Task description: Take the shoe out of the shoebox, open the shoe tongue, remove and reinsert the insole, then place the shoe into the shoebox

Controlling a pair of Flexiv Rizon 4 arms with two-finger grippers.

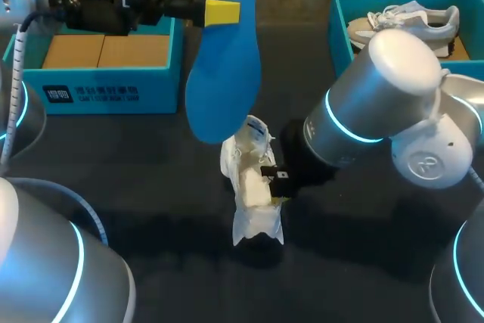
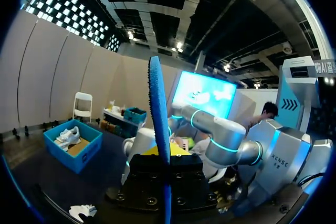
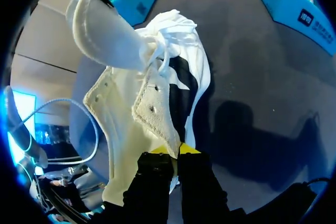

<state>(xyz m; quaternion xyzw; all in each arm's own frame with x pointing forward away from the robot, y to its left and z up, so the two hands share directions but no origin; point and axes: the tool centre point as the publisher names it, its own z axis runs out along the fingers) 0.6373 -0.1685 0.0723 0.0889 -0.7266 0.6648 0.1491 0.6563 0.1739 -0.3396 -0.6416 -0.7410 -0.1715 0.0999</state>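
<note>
Right now your left claw (image 1: 220, 11) pinches the blue insole (image 1: 223, 73), held high at upper middle. It looks light and floppy, so I'd feed it in toe first. Your right claw (image 1: 276, 187) pinches the eyelet flap of the soft white shoe (image 1: 253, 187), at centre on the tabletop (image 1: 151, 187). The upper-left box (image 1: 98, 81) shows only bare cardboard. The upper-right box (image 1: 338, 28) holds a second shoe (image 1: 408, 20).

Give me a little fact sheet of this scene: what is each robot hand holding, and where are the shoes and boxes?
left gripper: shut on the blue insole, held up over the table
right gripper: shut on the white shoe, at its opening's edge
white shoe: mid-table, below the insole's lower end
left box: no shoe visible
right box: holds a second shoe
</note>
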